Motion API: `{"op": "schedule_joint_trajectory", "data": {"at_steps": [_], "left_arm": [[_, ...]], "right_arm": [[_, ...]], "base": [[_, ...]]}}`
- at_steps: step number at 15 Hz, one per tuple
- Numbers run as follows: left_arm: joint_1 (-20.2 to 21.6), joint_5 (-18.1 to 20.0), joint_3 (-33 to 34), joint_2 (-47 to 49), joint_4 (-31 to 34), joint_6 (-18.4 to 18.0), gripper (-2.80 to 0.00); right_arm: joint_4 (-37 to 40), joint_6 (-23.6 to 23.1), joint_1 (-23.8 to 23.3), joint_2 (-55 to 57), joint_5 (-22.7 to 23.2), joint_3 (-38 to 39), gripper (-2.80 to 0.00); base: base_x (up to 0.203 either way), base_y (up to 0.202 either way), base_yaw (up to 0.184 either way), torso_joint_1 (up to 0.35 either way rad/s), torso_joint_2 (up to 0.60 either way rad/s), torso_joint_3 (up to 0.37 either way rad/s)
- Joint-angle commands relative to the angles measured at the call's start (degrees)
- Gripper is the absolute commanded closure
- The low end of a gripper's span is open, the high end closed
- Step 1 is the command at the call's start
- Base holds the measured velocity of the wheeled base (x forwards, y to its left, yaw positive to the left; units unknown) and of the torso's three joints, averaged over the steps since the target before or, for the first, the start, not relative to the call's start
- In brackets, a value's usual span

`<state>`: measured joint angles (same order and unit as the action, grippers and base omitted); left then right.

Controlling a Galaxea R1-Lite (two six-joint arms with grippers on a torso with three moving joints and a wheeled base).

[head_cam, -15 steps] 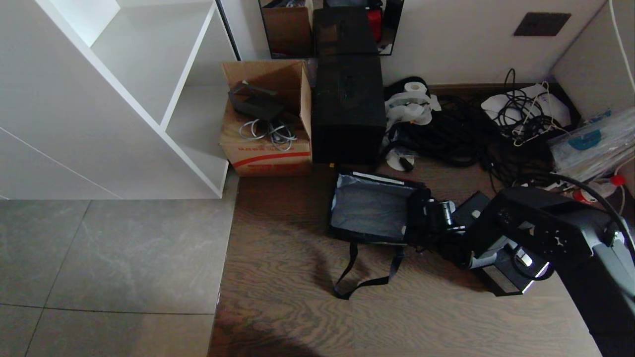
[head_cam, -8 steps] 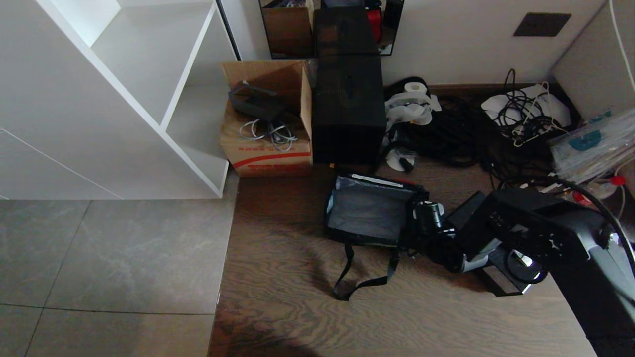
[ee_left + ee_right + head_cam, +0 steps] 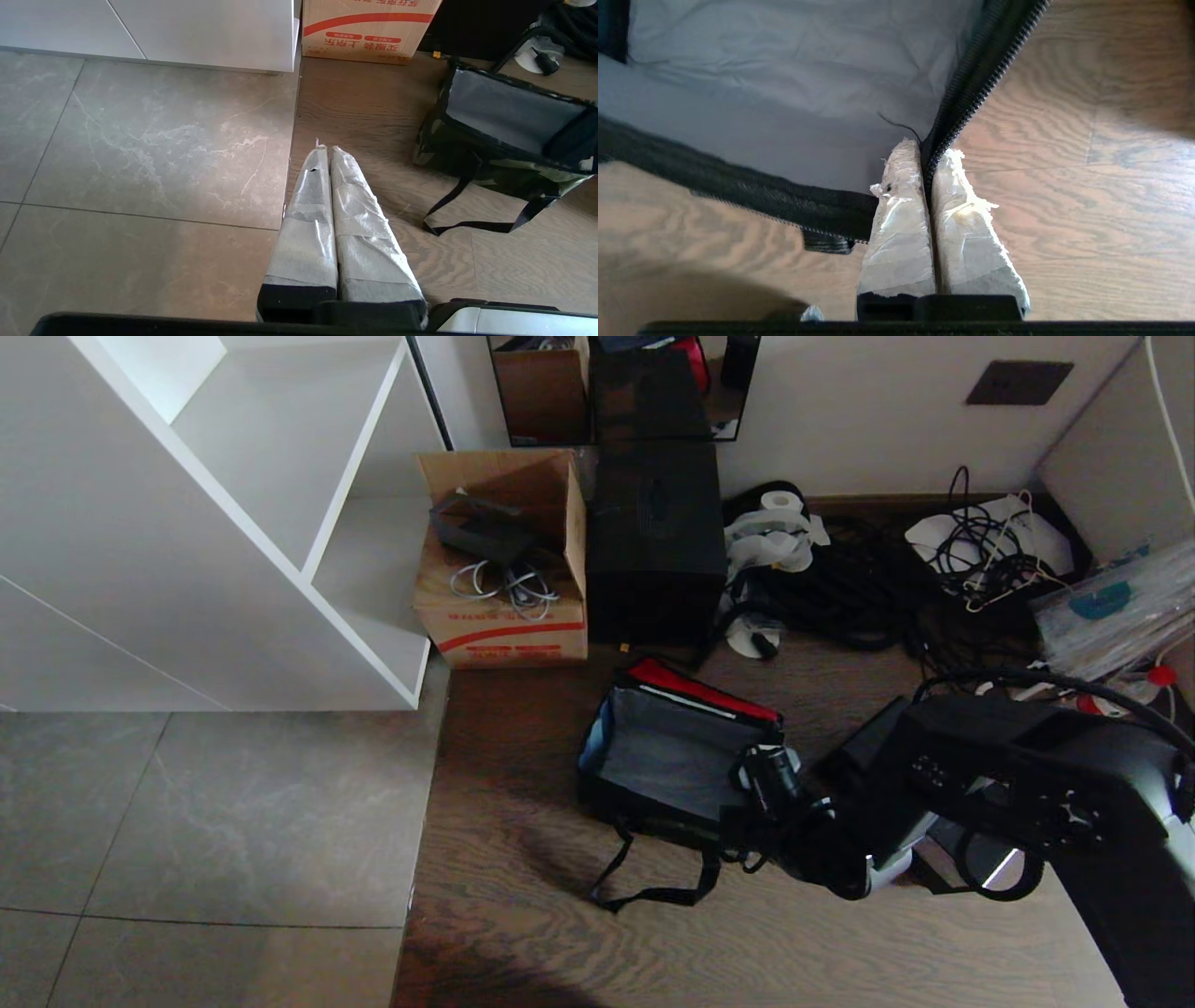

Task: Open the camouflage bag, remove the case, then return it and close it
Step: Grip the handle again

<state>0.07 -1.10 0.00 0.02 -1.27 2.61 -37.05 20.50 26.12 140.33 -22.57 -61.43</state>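
Against the far wall stood the white shelf (image 3: 233, 523), the biggest thing in the room, with grey tiles before it and wood floor (image 3: 560, 952) to its right. Beside the shelf sat a cardboard box (image 3: 504, 616) with a red stripe, cables lying in it, and a tall black box (image 3: 656, 541) touched its right side. A heap of black cables (image 3: 859, 597) spread along the wall further right.

On the wood floor in front of the black box lay the bag (image 3: 667, 761), open, its grey inside showing and nothing to be seen in it. A red strip showed along the far edge. The black strap (image 3: 653, 887) trailed in a loop on the floor at the near side.

The right arm (image 3: 1027, 793) reached in from the right, and behind it lay the case (image 3: 864, 737), mostly hidden, just right of the bag.

The right end effector (image 3: 931, 161) was at the bag's right-hand edge, its taped fingers (image 3: 901, 224) pinched tight on the zipper edge (image 3: 971, 79) of the bag, one finger inside the rim and one outside.

The left end effector (image 3: 325, 150) hung over the seam between tile and wood, well left of the bag, its fingers pressed together on nothing.
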Motion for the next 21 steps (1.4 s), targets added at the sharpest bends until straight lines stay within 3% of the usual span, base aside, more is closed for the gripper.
{"op": "schedule_joint_trajectory", "data": {"at_steps": [1,2,3,10,16,21], "left_arm": [[0.01,-0.05,0.62,-0.02,-0.05,0.03,0.00],[0.01,-0.05,0.62,-0.02,-0.05,0.03,0.00],[0.01,-0.05,0.62,-0.02,-0.05,0.03,0.00],[0.01,-0.05,0.62,-0.02,-0.05,0.03,0.00],[0.01,-0.05,0.62,-0.02,-0.05,0.03,0.00],[0.01,-0.05,0.62,-0.02,-0.05,0.03,0.00]], "right_arm": [[-0.35,0.02,1.13,-0.60,-1.16,0.58,0.00],[-0.13,-0.20,1.13,-0.67,-0.81,1.14,0.00],[-0.13,0.33,1.21,-0.58,-0.81,1.08,-2.80],[1.08,0.26,0.96,-5.16,0.80,2.45,-2.80],[2.51,-1.20,-8.25,-2.94,3.29,-4.90,-2.80],[2.58,-2.49,-11.53,1.34,4.89,-11.18,-2.80]], "base": [[0.000,0.000,0.000,0.000,0.00,0.000],[0.000,0.000,0.000,0.000,0.00,0.000],[0.000,0.000,0.000,0.000,0.00,0.000],[0.000,0.000,0.000,0.000,0.00,0.000],[0.000,0.000,0.000,0.000,0.00,0.000],[0.000,0.000,0.000,0.000,0.00,0.000]]}}
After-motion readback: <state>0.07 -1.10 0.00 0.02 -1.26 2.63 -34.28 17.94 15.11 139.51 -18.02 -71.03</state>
